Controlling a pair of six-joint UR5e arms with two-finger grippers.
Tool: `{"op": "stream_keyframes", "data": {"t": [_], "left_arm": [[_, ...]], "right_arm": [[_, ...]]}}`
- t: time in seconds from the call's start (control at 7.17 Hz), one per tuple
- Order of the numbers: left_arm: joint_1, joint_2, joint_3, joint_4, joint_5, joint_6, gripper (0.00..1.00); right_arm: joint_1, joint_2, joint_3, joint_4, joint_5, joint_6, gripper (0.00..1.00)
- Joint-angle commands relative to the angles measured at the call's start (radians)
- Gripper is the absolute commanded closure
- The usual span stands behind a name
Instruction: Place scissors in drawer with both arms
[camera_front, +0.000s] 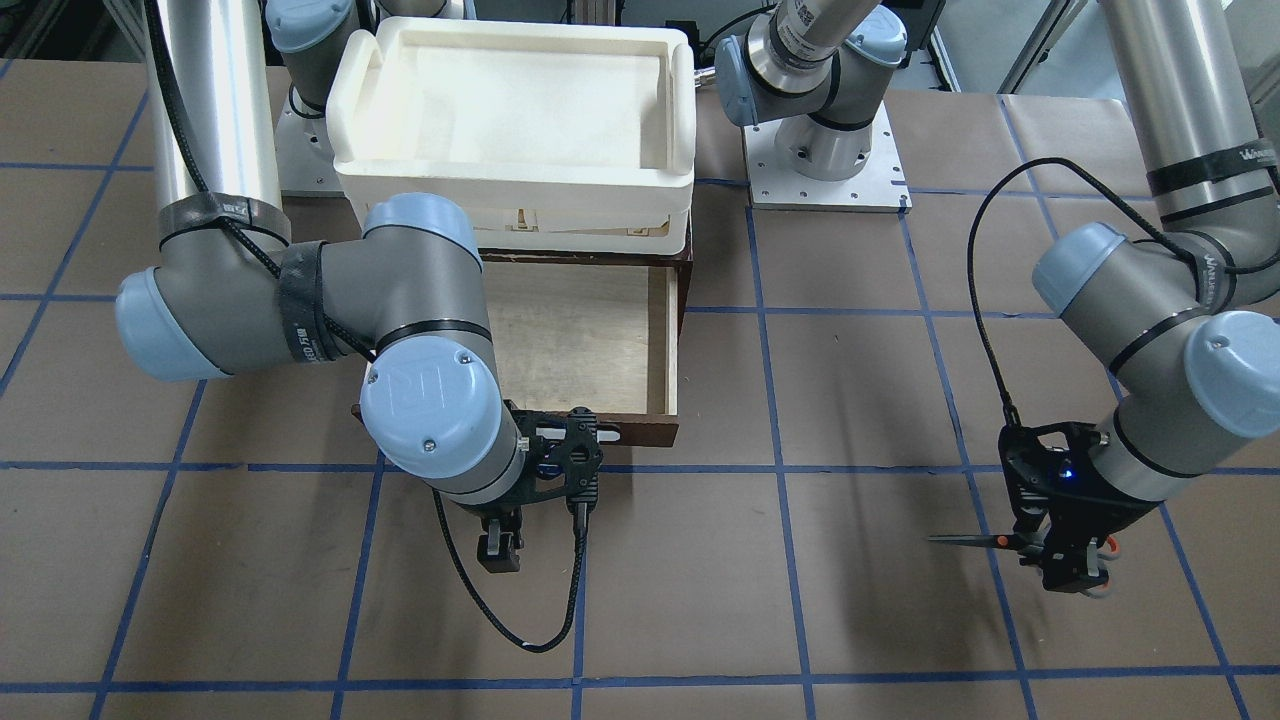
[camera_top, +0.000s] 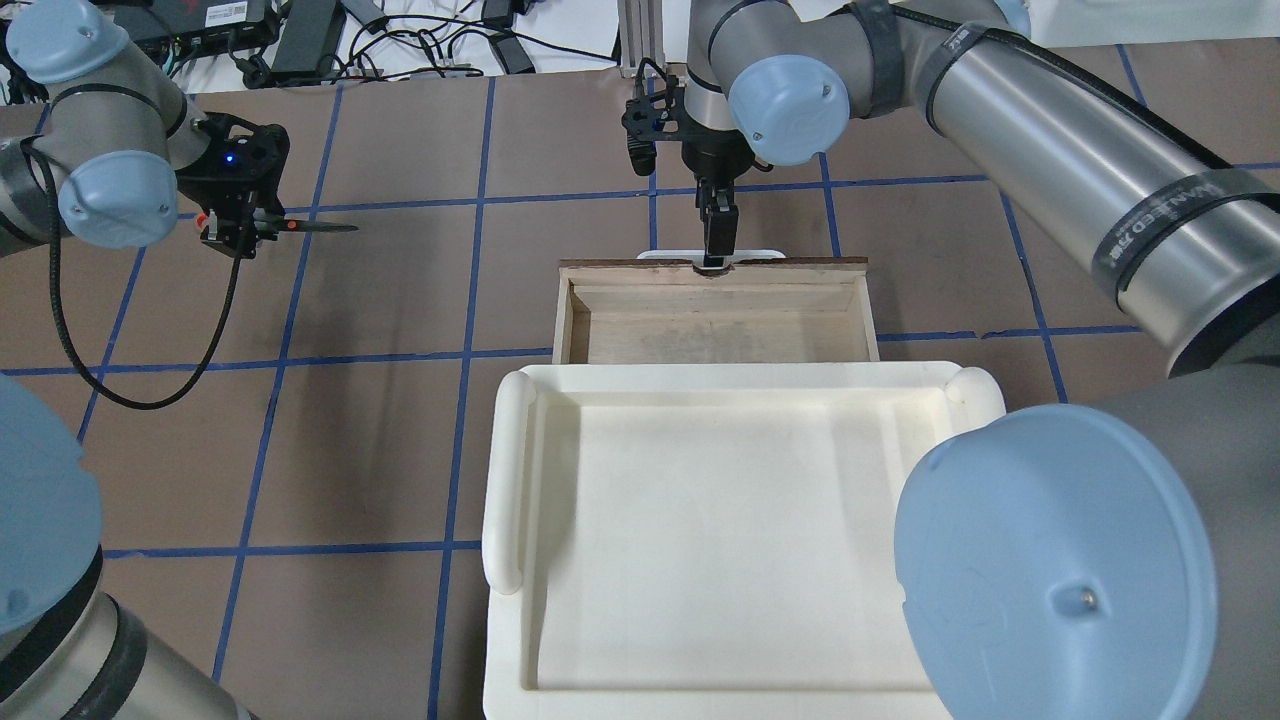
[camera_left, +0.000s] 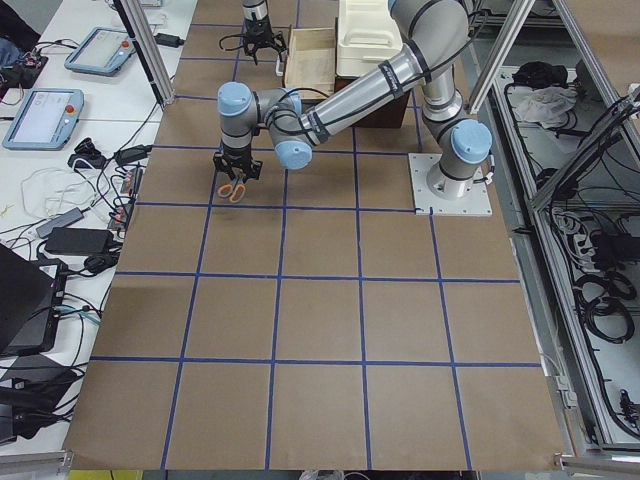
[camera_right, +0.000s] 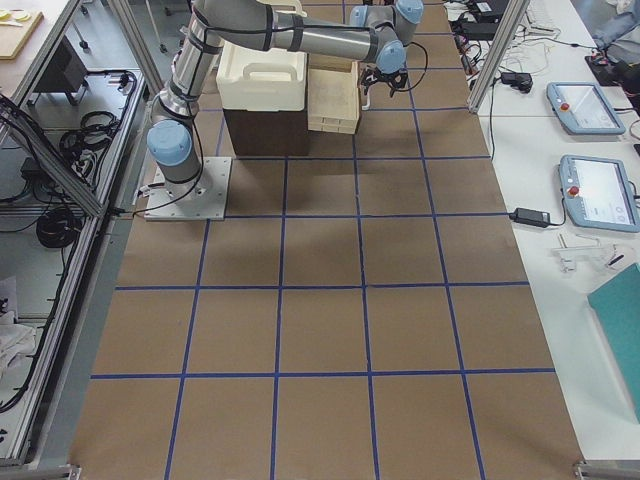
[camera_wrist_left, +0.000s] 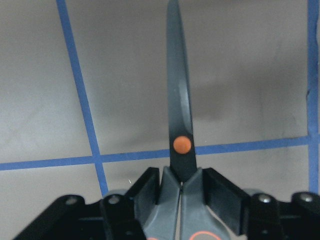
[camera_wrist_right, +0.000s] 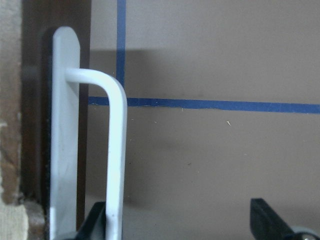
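Scissors, facing view: scissors (camera_front: 985, 540) clamped in the left gripper (camera_front: 1065, 565), clear of the table (camera_front: 850, 600), blades level, tips toward the drawer's side.
Drawer, facing view: drawer (camera_front: 672, 340) stands open with its pale floor bare, well apart from the scissors. The right gripper (camera_front: 500, 548) sits at its front.
Overhead: the blades' long axis runs roughly along the line of the drawer front. The scissors hang a little beyond that front, so the carry, I judge, goes to the robot's right and back toward its base.
Side views: the left gripper carries the scissors, and the right gripper is the nearer to the drawer.
Left wrist: fingers (camera_wrist_left: 145, 195) pinch the grey handle necks just under the orange pivot, blades closed.
Right wrist: jaws spread, nothing clenched. The white handle (camera_wrist_right: 117, 150) stands just beside one finger.
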Motion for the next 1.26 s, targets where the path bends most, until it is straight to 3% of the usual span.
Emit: {"op": "stream_keyframes", "data": {"t": [0.0,0.7,1.12], "left_arm": [[-0.031,0.028,0.001,-0.032,-0.01,-0.036,1.0],[-0.117,0.101,-0.009,-0.113,-0.016,-0.155,1.0],[-0.182,0.144,-0.01,-0.156,-0.019,-0.221,1.0]], "right_arm": [[-0.002,0.003,-0.007,-0.002,0.003,-0.001,0.0],[-0.002,0.023,-0.02,-0.016,0.034,-0.002,0.0],[-0.005,-0.035,-0.042,0.01,0.065,0.01,0.0]]}}
